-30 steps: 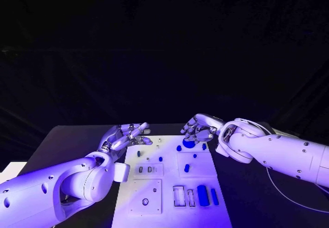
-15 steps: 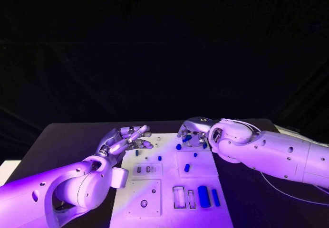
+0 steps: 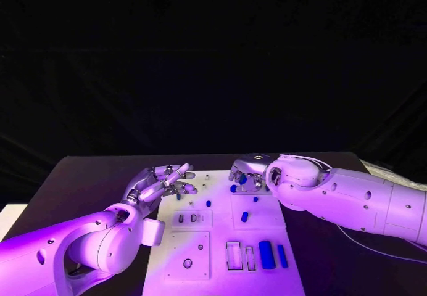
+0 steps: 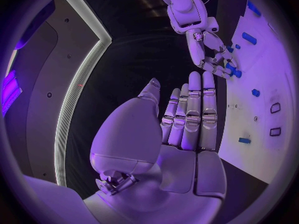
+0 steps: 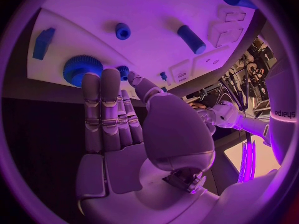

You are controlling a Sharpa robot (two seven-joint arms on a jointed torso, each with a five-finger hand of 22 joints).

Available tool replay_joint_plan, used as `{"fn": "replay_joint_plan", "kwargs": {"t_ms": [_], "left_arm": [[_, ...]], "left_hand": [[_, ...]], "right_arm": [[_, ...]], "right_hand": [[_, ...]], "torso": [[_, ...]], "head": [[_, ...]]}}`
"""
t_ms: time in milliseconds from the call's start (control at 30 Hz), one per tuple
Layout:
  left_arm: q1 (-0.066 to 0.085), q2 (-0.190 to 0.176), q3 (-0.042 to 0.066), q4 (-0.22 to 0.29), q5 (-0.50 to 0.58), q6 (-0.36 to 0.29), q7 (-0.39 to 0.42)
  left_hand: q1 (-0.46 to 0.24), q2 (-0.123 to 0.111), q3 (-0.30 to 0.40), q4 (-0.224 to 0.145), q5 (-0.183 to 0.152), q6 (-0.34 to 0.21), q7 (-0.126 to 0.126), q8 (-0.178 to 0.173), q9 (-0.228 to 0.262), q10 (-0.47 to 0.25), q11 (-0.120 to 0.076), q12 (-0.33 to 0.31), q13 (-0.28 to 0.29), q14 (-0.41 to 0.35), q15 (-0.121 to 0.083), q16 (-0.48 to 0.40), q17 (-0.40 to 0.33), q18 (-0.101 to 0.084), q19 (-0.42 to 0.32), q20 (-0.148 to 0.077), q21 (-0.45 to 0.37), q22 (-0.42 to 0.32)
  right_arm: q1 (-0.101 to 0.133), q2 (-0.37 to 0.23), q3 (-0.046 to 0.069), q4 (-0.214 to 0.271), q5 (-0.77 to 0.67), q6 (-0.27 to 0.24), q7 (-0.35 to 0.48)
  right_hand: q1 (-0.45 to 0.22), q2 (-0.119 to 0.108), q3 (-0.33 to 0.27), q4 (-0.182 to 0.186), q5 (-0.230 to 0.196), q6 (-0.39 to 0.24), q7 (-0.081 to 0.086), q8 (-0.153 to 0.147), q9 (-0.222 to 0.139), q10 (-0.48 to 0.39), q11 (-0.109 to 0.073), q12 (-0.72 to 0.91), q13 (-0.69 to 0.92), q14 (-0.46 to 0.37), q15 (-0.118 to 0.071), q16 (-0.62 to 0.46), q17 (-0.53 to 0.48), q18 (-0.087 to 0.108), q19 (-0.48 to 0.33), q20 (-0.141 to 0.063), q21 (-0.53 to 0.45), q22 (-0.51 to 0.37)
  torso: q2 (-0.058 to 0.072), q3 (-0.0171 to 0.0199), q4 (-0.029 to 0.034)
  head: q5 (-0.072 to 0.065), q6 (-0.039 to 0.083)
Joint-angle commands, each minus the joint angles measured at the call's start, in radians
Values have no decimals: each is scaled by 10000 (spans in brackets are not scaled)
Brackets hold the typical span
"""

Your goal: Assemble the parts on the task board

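The white task board [image 3: 218, 237] lies in the middle of the black table. Small blue parts stand on it: a short peg [image 3: 245, 216], a thick cylinder [image 3: 267, 254] and a thinner bar [image 3: 281, 256]. My right hand [image 3: 247, 176] hovers over the board's far end, fingers stretched out, with nothing in it. In the right wrist view its fingertips [image 5: 99, 82] reach the edge of a blue gear [image 5: 77, 69]. My left hand [image 3: 165, 180] hangs at the board's far left corner, fingers straight and apart [image 4: 190, 114], palm bare.
The board [image 5: 156, 10] carries a blue ring [image 5: 122, 31], a blue cylinder [image 5: 191, 39] and a blue block [image 5: 44, 42]. Empty rectangular slots [image 3: 233, 256] sit near the front edge. Black table surface [image 3: 89, 185] lies on both sides of the board.
The camera has shifted. My right hand has come down and a little left onto the board's far end. My left hand has hardly moved.
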Motion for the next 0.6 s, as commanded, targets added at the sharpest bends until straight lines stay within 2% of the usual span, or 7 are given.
{"fn": "replay_joint_plan", "kwargs": {"t_ms": [33, 300, 600], "left_arm": [[18, -15, 11, 45, 22, 199, 27], [19, -35, 11, 55, 22, 207, 12], [20, -63, 11, 68, 22, 233, -9]], "left_hand": [[-13, 66, -30, -48, 48, -15, 55, -71, -13, -30, 50, -54, -15, 40, 10, -11, 24, 100, 52, -19, 65, 17], [-14, 65, -35, -51, 48, -22, 62, -80, -15, -37, 55, -66, -17, 40, 12, -14, 40, 99, 52, -19, 68, 20], [-13, 67, -39, -57, 49, -30, 71, -91, -17, -46, 61, -80, -19, 43, 15, -16, 61, 97, 52, -19, 73, 23]], "right_arm": [[8, 67, 3, -52, -322, 420, -65], [4, 206, 0, -189, -330, 562, -40], [-6, 287, -7, -330, -426, 778, -84]], "right_hand": [[72, -8, 24, 84, -16, 91, -1, -17, 17, 92, -27, 54, 6, 239, -37, 287, 268, -82, 106, 8, 201, 244], [45, 59, 218, 259, -8, 366, -28, 27, 41, 296, -63, 77, 8, 303, -58, 1392, 1329, -214, 445, 1, 928, 1195], [89, 141, 477, 389, -78, 701, -105, 82, 80, 579, -140, 102, 12, 271, -112, 1976, 1835, -304, 678, -36, 1447, 1860]], "torso": [[25, -1, 25], [62, -7, 33], [91, -1, 43]], "head": [[11, -39], [27, -59], [37, -104]]}}
